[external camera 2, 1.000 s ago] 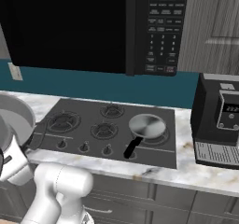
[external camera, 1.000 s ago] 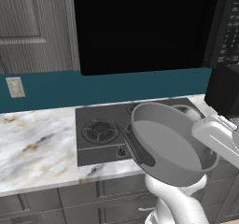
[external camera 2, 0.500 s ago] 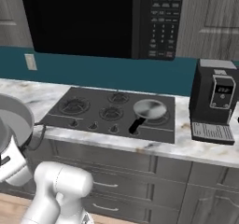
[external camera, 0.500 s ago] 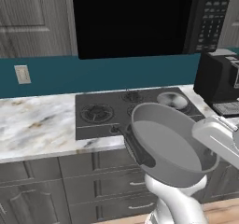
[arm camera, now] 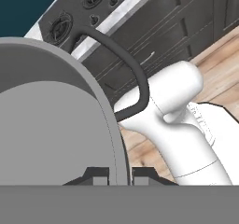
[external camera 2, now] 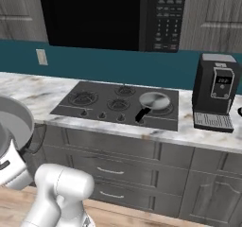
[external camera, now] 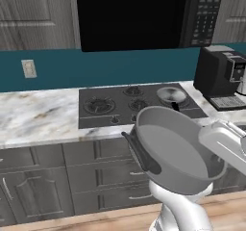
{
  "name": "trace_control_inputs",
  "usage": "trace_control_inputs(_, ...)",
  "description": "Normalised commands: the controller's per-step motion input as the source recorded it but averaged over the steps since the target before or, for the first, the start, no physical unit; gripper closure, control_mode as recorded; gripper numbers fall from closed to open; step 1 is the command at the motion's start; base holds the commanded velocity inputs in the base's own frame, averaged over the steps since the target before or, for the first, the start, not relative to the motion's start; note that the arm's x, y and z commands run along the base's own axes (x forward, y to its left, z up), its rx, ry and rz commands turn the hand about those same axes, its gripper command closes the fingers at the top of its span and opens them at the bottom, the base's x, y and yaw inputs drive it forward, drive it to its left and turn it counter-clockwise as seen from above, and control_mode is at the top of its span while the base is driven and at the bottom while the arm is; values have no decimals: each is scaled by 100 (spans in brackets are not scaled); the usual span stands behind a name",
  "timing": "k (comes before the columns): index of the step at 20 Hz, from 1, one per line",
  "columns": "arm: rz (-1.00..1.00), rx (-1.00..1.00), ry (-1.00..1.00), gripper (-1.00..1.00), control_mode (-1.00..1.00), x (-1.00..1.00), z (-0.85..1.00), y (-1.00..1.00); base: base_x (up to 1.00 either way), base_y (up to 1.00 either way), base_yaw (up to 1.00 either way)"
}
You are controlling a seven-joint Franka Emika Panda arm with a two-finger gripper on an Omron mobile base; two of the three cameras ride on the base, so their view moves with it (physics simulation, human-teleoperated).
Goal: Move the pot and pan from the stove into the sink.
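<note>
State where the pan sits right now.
The pan sits on the stove's right rear burner, its dark handle pointing forward, left of the coffee machine.

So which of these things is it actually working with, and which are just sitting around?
Part of the job:
- pot, clamped at its rim by the gripper
- pan, on the stove

Just there:
- coffee machine
- microwave
- wall socket

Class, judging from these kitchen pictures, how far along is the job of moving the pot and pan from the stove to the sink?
Done: the pot is off the stove, lifted clear in front of the cabinets. In hand: the tool is shut on the pot's rim, carrying it. Left: the pan sits on the stove's right burner, untouched; the pot must reach the sink, then the pan.
</note>
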Motion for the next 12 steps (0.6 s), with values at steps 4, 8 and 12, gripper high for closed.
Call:
trace_control_inputs(4, 0, 0, 0, 100, 100, 0, 0, 0, 0, 0, 0)
trace_control_inputs(8, 0, 0, 0, 100, 100, 0, 0, 0, 1, 0, 10)
trace_control_inputs(12, 0, 0, 0, 100, 100, 0, 0, 0, 0, 0, 40)
